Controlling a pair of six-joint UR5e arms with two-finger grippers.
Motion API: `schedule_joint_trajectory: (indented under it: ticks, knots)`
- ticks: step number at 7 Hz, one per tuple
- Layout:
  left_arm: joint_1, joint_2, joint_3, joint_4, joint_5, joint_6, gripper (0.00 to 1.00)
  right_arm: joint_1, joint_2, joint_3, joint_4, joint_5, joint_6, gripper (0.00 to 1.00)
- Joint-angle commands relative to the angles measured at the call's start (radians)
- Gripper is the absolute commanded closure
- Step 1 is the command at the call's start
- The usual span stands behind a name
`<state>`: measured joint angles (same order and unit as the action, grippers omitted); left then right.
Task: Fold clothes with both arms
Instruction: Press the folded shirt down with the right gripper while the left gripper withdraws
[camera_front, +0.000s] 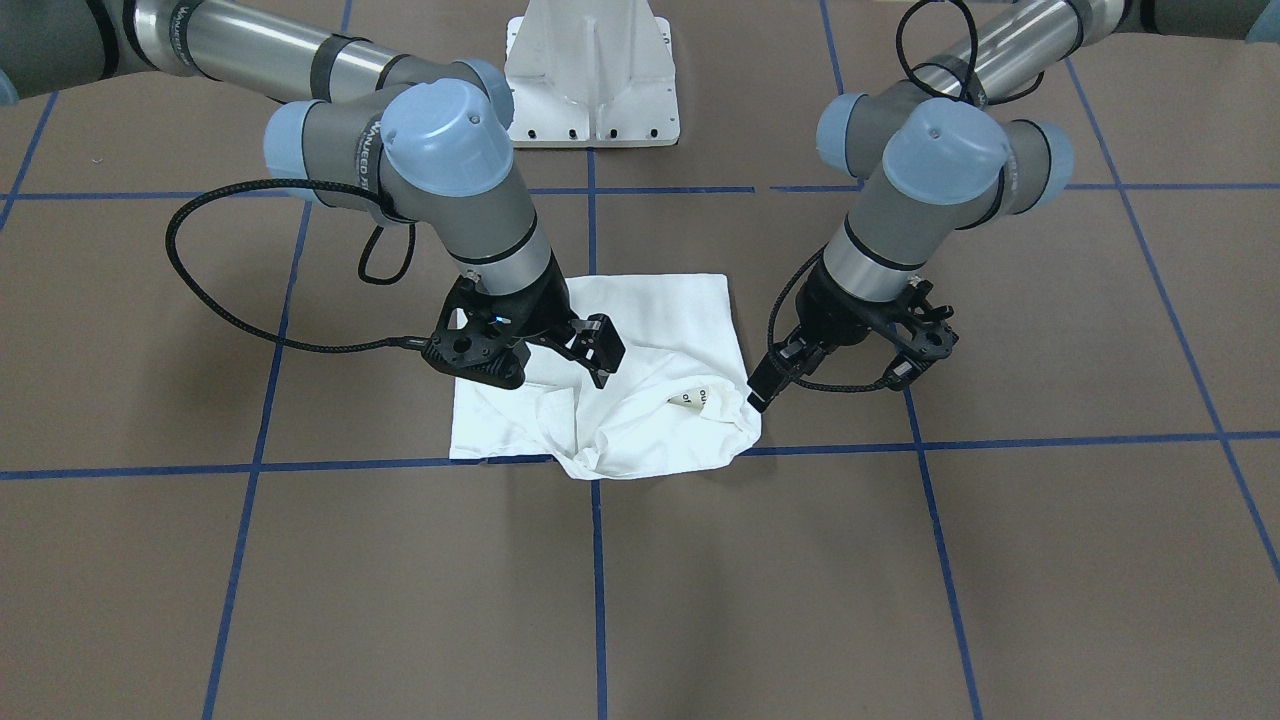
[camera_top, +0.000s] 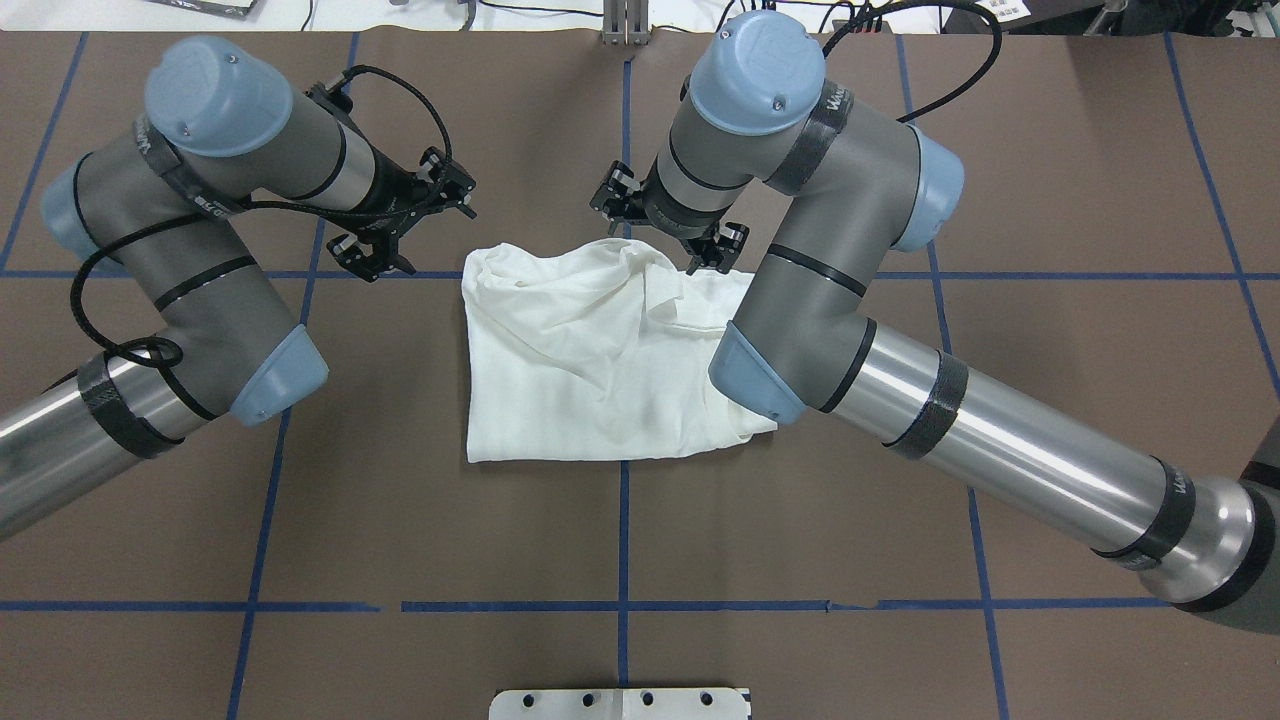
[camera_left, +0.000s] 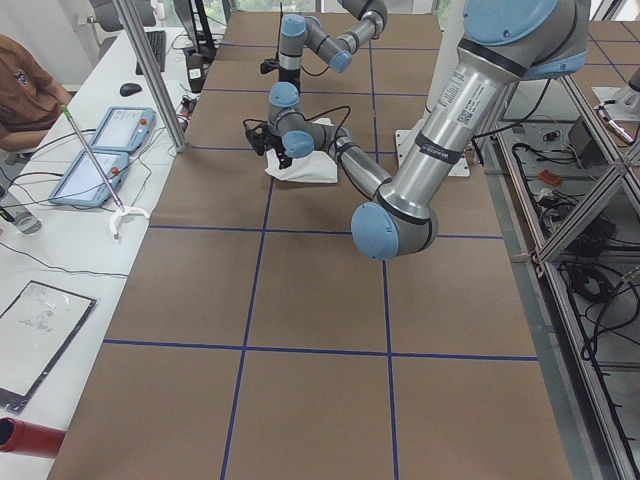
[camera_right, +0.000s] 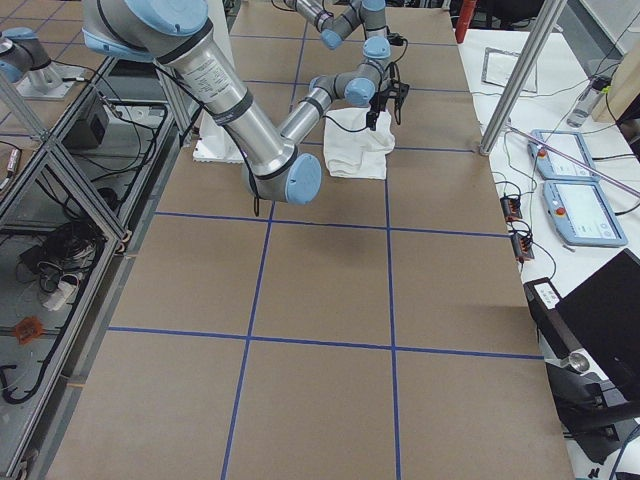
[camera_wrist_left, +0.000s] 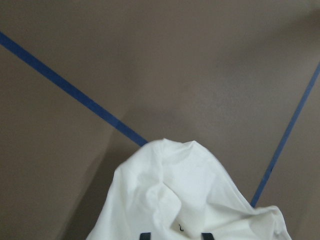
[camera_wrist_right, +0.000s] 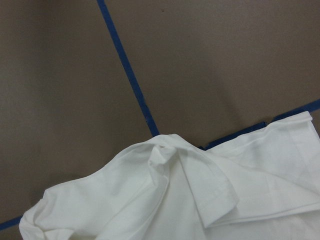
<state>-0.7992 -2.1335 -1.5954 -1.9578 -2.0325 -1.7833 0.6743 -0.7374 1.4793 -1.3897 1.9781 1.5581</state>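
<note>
The white shirt lies folded into a rough square at the middle of the brown table, its operator-side edge bunched and showing a bit of black print. It also shows from overhead as the shirt. My left gripper hovers over the bunched corner. In its wrist view the two fingertips are apart, and the cloth lies ahead of them, so it is open. My right gripper hovers open over the shirt's other side, holding nothing. The right wrist view shows only rumpled cloth and the table.
The white pedestal base stands behind the shirt on the robot's side. Blue tape lines grid the brown table. Beyond the table's far edge lie tablets and cables, with a person seated beside them.
</note>
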Motion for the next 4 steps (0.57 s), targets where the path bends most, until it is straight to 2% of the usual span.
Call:
schedule_joint_trajectory:
  ticks: [1,2,4]
  knots:
    - [-0.023,0.009,-0.003,0.010,-0.009,0.045,0.00,-0.057,0.000,-0.002,-0.003,-0.098,-0.152,0.00]
    - [-0.032,0.014,-0.003,0.010,-0.008,0.073,0.00,-0.080,-0.014,-0.002,-0.009,-0.155,-0.315,0.01]
    - [-0.032,0.024,-0.003,0.008,-0.009,0.077,0.00,-0.102,-0.046,-0.011,-0.011,-0.197,-0.641,0.02]
